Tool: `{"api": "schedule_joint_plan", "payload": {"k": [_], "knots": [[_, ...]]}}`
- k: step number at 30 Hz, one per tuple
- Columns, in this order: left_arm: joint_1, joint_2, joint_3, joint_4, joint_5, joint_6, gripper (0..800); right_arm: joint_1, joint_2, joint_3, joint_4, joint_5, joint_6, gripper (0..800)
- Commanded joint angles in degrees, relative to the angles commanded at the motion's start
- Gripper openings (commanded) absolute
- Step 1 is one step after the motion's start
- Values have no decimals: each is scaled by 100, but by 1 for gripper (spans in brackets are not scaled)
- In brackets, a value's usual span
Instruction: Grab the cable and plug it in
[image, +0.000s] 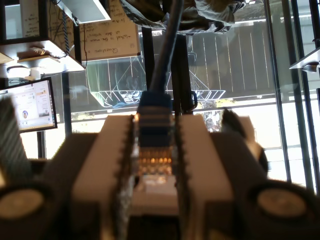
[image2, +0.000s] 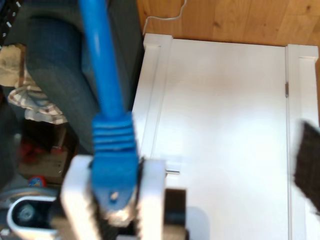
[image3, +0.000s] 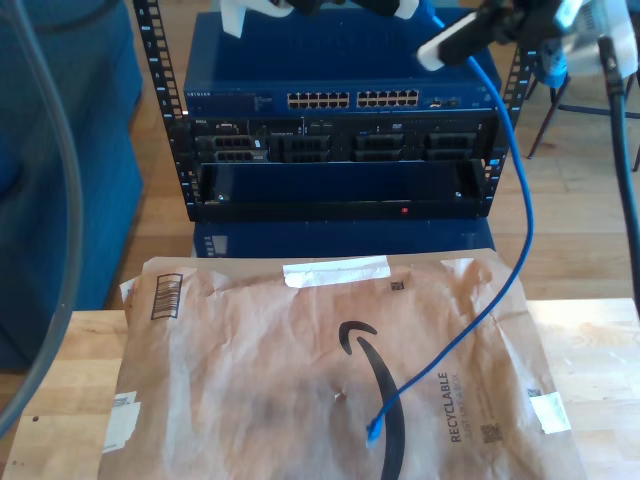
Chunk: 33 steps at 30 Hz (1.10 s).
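The blue cable (image: 156, 117) sits in my first gripper (image: 156, 131), which is shut on its booted plug; gold contacts face the camera and the cord leads away. My second gripper (image2: 116, 170) is likewise shut on a blue boot (image2: 114, 150), with the cord running off from it. In the exterior view the cable (image3: 522, 200) hangs from above the top edge, past an arm's white fingers (image3: 452, 42) at the upper right and curves down to a loose plug end (image3: 373, 432) lying on a brown paper mailer (image3: 250, 360). Which arm that is, I cannot tell.
A rack holds a blue switch with rows of ports (image3: 350, 100) above black servers (image3: 340, 145). The mailer lies on a wooden table (image3: 60, 400). A thick grey cable (image3: 62, 200) hangs at the exterior view's left. A dark blue sofa is beside a white panel (image2: 220, 125).
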Motion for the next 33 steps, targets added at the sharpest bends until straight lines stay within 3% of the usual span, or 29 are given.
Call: {"api": "schedule_joint_plan", "payload": {"k": [7,14,20,27,33], "knots": [[105,18,0,-26,273,-53,2,-176,-79,26,-141,-9,-580,798],[369,62,44,-53,651,-844,2,-167,-44,-246,-123,-18,-580,798],[1152,765,53,-1029,1477,-1266,2,-176,-220,-211,-123,-431,-598,794],[1371,932,62,-1468,1688,-1266,2,-132,-1125,818,-88,-1679,-1688,793],[1371,1037,193,-2031,2101,-1319,2,404,-1336,1196,97,-2048,-2180,794]]}}
